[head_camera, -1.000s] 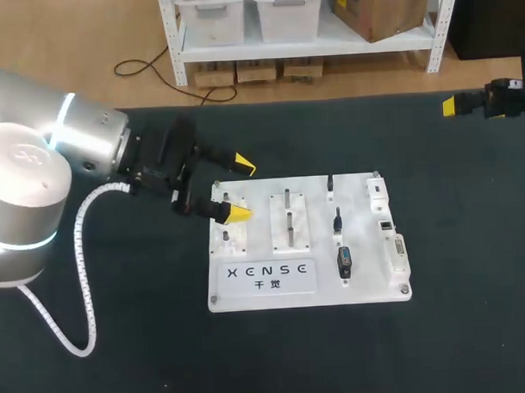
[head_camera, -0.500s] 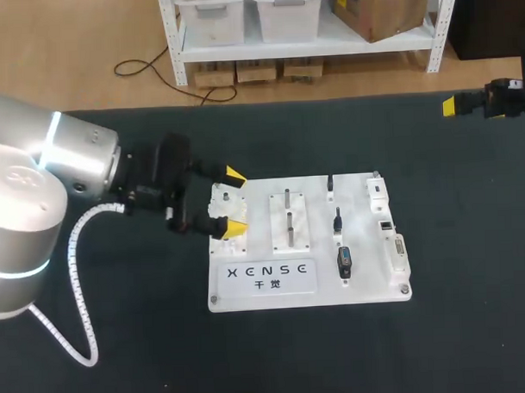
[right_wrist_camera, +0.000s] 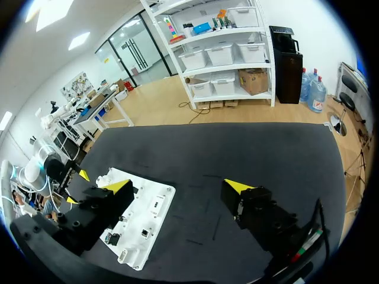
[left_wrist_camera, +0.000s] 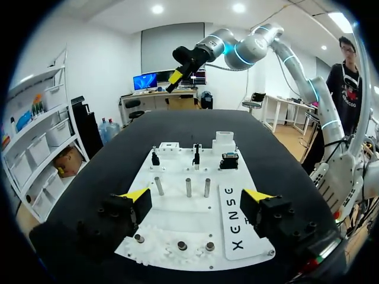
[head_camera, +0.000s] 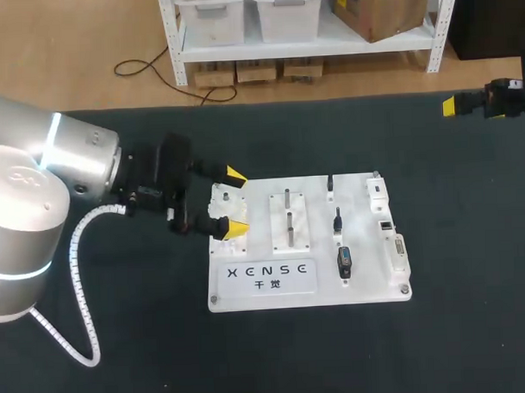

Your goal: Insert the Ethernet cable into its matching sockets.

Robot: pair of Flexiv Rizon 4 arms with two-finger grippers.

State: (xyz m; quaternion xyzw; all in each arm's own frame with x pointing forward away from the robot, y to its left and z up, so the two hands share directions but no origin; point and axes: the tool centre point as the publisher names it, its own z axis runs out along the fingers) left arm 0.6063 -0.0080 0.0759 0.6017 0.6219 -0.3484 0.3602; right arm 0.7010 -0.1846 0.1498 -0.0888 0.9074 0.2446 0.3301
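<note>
Ethernet cable [head_camera: 343,261]: seemingly the short black piece on the board's [head_camera: 365,277] right half, ungrasped. Left gripper [head_camera: 236,202]: fingers spread, empty, over the board's left edge. Right gripper [right_wrist_camera: 177,186]: spread, empty, at the bench's [head_camera: 164,355] far right corner. Step judged: approach. Next: reach cable, grip its plug.

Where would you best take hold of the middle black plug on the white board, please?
Probably by its top, from straight above: the black plug stands upright on the white board, with black neighbours in line on two sides, so the grip should close across that line.
</note>
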